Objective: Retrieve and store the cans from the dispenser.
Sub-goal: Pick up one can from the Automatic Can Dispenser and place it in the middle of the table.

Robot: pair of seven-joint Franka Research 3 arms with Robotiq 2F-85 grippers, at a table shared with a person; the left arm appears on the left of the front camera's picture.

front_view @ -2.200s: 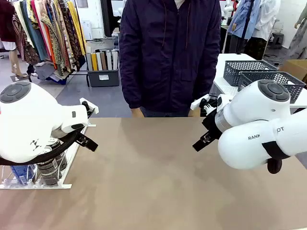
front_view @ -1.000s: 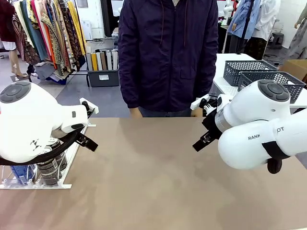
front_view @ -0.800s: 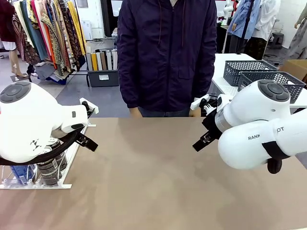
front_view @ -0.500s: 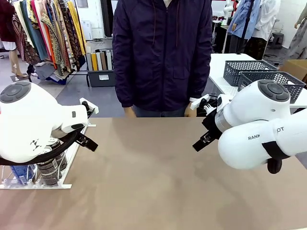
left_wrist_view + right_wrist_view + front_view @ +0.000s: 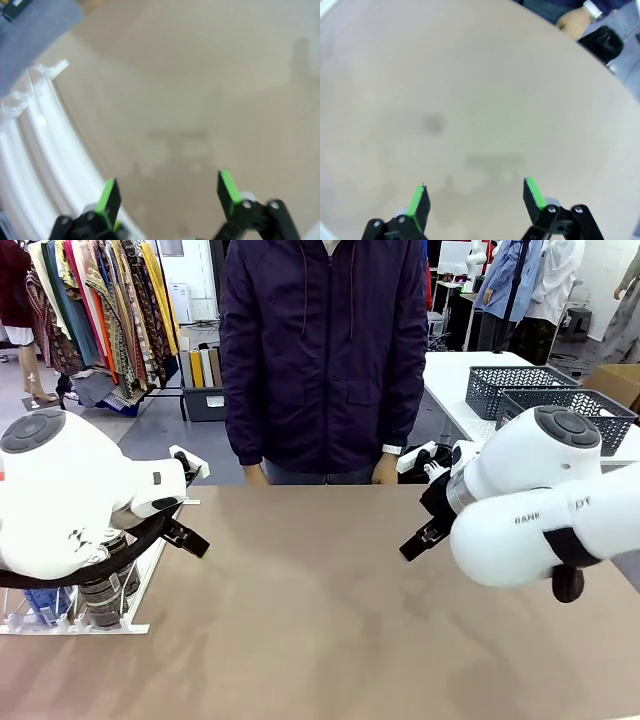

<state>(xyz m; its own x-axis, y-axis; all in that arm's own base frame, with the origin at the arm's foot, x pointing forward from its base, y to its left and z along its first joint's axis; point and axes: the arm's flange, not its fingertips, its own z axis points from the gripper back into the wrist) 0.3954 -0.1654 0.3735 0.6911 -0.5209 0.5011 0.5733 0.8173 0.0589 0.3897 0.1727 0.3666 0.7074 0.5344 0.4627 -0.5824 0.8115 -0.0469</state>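
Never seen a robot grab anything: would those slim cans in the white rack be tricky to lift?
The cans look metallic, so probably rigid enough to squeeze. Being narrow and upright, they likely tip easily once out of the dispenser. Being round, they would probably roll if knocked over.

I see the left arm (image 5: 60, 490) bulking at the frame's left edge, hanging over the dispenser (image 5: 80, 628) in the lower left corner. There, dark cans (image 5: 102, 595) stand between the rails. The right arm (image 5: 520, 510) sits at the right edge. Bare tan table (image 5: 310, 620) lies between them. A person in a dark jacket (image 5: 325, 350) stands top centre, and grey mesh baskets (image 5: 545, 390) sit upper right.
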